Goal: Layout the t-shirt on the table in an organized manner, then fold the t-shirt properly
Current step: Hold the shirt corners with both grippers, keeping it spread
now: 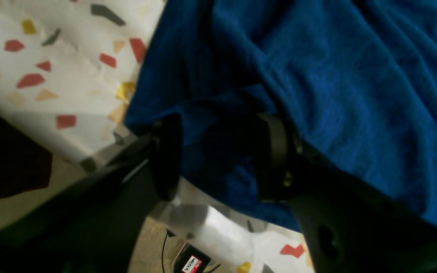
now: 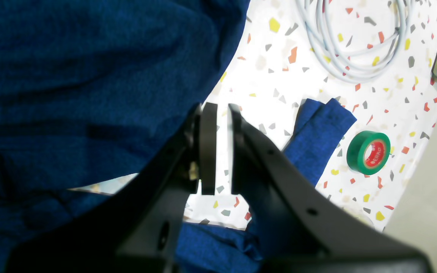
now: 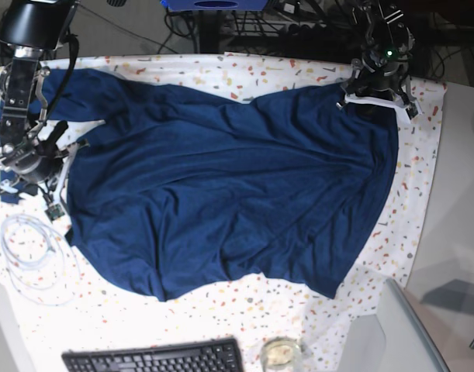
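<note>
The dark navy t-shirt [image 3: 221, 178] lies spread over the speckled table [image 3: 244, 306], wrinkled, with its lower hem uneven. At the far right corner of the t-shirt [image 1: 355, 76] sits my left gripper [image 1: 221, 132], also seen in the base view [image 3: 374, 97]. Its jaws stand wide apart, with a fold of cloth lying loose between them. My right gripper [image 2: 222, 110] is at the shirt's left edge [image 2: 89, 76], just off the cloth over bare table [image 2: 279, 76]. Its fingers [image 2: 208, 148] are nearly together and hold nothing.
A green tape roll [image 2: 368, 152], a coiled grey cable [image 2: 340, 49] and a small strip of blue fabric [image 2: 317, 132] lie on the table near the right gripper. A black keyboard [image 3: 151, 358] and a small glass dish [image 3: 279, 353] sit at the front edge.
</note>
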Robot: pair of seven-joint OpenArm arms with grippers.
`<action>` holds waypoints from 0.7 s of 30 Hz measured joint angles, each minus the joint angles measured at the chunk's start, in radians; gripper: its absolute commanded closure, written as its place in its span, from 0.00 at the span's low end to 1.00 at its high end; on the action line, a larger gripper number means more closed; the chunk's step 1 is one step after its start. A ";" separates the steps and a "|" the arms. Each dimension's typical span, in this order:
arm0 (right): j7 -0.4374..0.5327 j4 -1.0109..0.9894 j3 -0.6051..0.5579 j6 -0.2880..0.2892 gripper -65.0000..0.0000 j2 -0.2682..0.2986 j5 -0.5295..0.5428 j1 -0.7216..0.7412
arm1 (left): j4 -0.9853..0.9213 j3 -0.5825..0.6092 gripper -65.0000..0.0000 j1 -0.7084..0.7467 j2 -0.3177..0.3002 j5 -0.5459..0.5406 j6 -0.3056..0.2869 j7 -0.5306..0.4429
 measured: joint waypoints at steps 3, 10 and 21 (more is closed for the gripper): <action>0.000 0.000 0.000 0.000 0.93 0.000 0.000 0.000 | -0.002 -0.001 0.55 -0.002 -0.001 0.000 0.000 0.000; 0.000 0.000 -0.001 0.000 0.93 0.000 0.000 0.000 | 0.023 0.000 0.55 0.000 0.012 0.000 0.005 0.006; 0.000 0.000 -0.002 0.000 0.93 0.000 0.000 0.000 | 0.023 -0.006 0.55 -0.020 0.032 0.000 0.010 0.006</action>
